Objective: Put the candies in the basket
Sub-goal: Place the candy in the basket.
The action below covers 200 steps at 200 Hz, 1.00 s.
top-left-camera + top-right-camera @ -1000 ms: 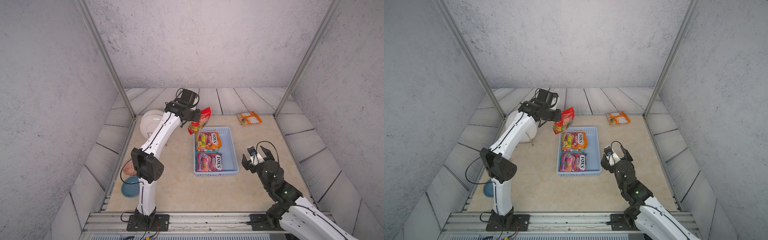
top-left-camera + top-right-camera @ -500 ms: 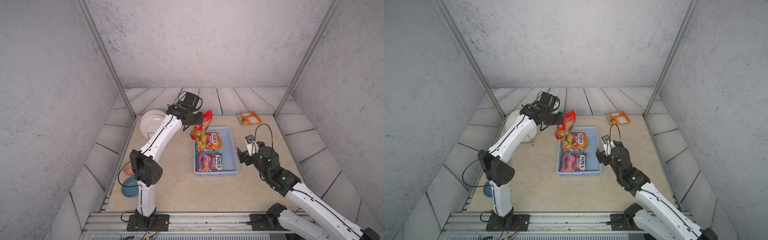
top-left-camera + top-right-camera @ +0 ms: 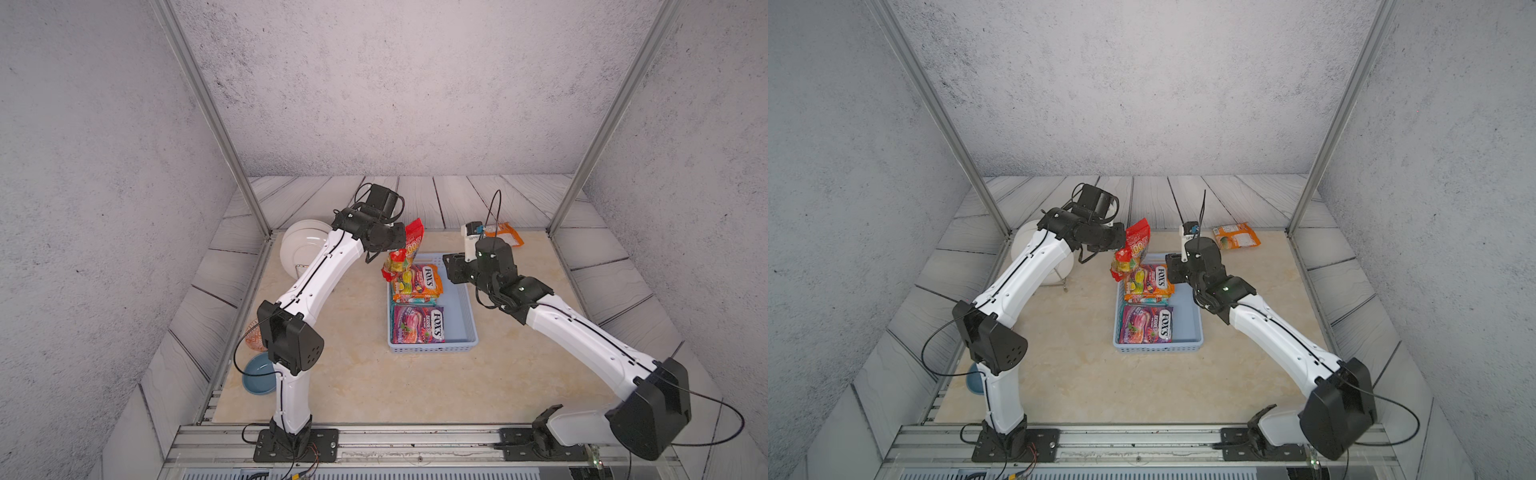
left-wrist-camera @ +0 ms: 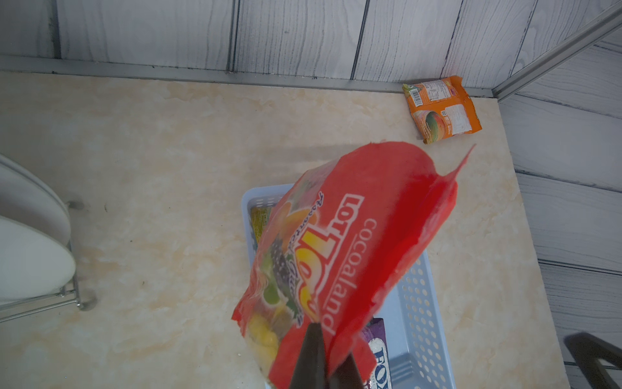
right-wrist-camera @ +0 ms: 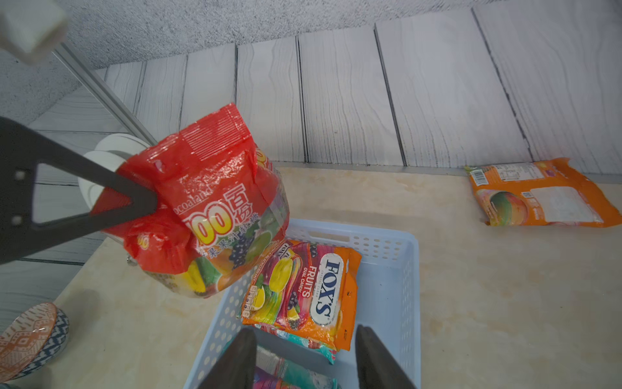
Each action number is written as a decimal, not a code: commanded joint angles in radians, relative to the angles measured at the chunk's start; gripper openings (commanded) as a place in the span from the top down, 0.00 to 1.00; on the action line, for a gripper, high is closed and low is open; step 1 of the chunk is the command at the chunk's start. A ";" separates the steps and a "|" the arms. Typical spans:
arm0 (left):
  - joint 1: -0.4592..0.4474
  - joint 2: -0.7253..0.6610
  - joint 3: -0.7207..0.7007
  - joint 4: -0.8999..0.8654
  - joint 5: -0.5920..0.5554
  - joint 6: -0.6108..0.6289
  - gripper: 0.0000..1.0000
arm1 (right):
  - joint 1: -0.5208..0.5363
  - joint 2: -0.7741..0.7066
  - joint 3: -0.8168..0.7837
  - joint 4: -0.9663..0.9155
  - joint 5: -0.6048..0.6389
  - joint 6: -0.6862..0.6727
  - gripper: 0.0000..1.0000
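Several bags (image 3: 417, 282) already lie in the basket (image 3: 459, 320); another, the red bag (image 3: 409, 245), has swung over its far edge, pinched in the left jaws. Right jaws, apart and empty, have reached across toward the red bag, likely to take it.

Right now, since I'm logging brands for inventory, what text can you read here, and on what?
"FOX'S FRUITS OVAL CANDY": multicoloured bag in the basket.
"FOX'S BERRIES": purple bag in the basket.
"COCOALAND LOT 100", plus Chinese characters: red bag held in the air.
Loose orange bag by the back wall: print too small to read.
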 commanded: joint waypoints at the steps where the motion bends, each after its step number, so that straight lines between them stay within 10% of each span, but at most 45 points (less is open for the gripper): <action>1: -0.006 -0.002 0.011 0.078 0.021 -0.019 1.00 | -0.019 0.115 0.092 -0.007 -0.086 0.113 0.53; 111: -0.023 0.042 0.016 0.102 0.119 -0.033 1.00 | -0.041 0.524 0.463 -0.076 -0.256 0.179 0.58; 200: -0.052 0.138 0.059 0.107 0.110 -0.013 0.88 | -0.063 0.594 0.438 -0.063 -0.307 0.163 0.58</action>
